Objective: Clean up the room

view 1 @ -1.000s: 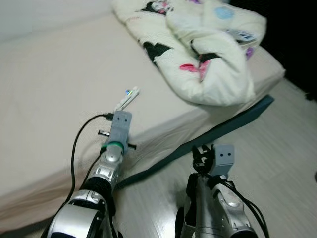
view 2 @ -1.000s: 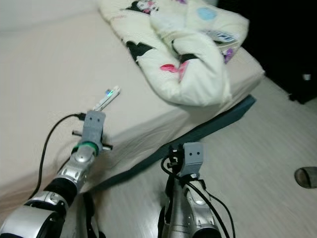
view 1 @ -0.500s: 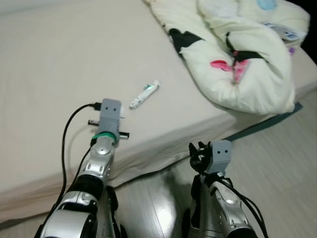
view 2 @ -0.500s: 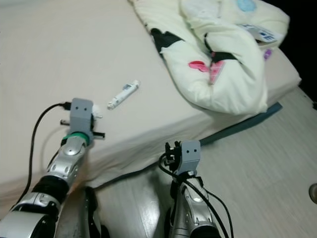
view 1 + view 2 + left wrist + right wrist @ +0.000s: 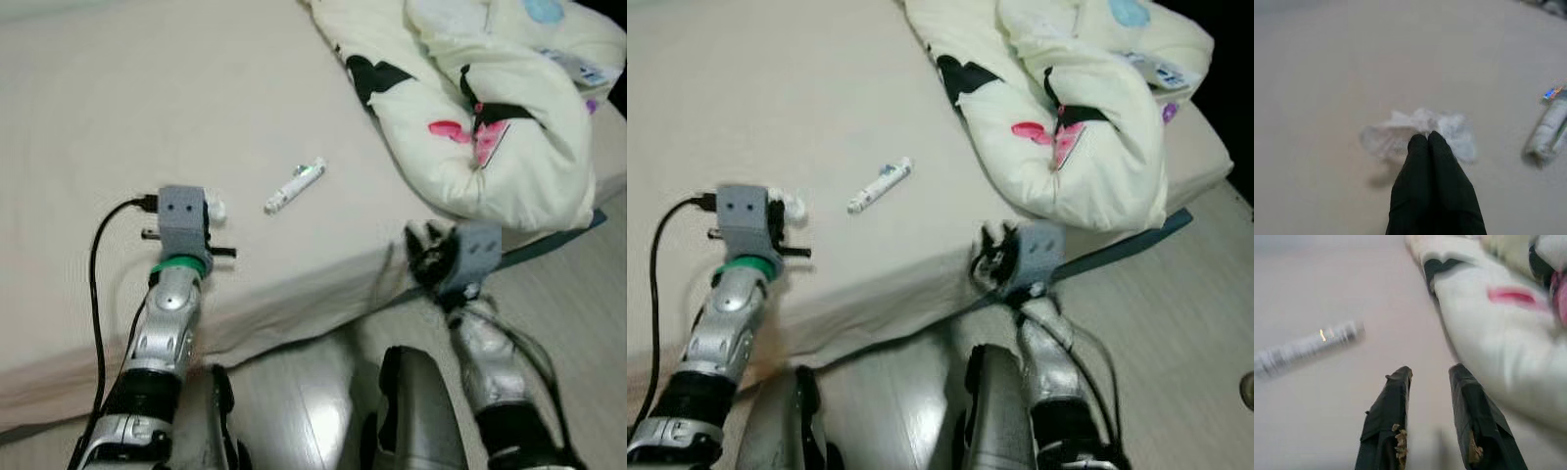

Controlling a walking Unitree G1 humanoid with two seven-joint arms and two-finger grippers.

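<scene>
A crumpled white tissue [image 5: 1418, 132] is held above the beige bed [image 5: 118, 117], a thin, wrinkled wad with ragged edges (blurred in the left wrist view). The left end effector [image 5: 1429, 142] has its two black fingers pressed together, the tissue pinched between their tips and lifted off the bed. From the head camera the tissue shows as a small white puff [image 5: 214, 209] just beyond the left wrist's grey camera block [image 5: 182, 219].

Near it on the sheet lies a small white tube [image 5: 294, 185] with green and blue print, tilted and apart from the tissue. A cream comforter [image 5: 490, 117] with black and pink cartoon patches is heaped at the bed's far right.

The right end effector [image 5: 1431, 374] hovers by the bed's edge, fingers parted and holding nothing, between the tube and the comforter. Pale wood floor [image 5: 1176, 313] lies below.
</scene>
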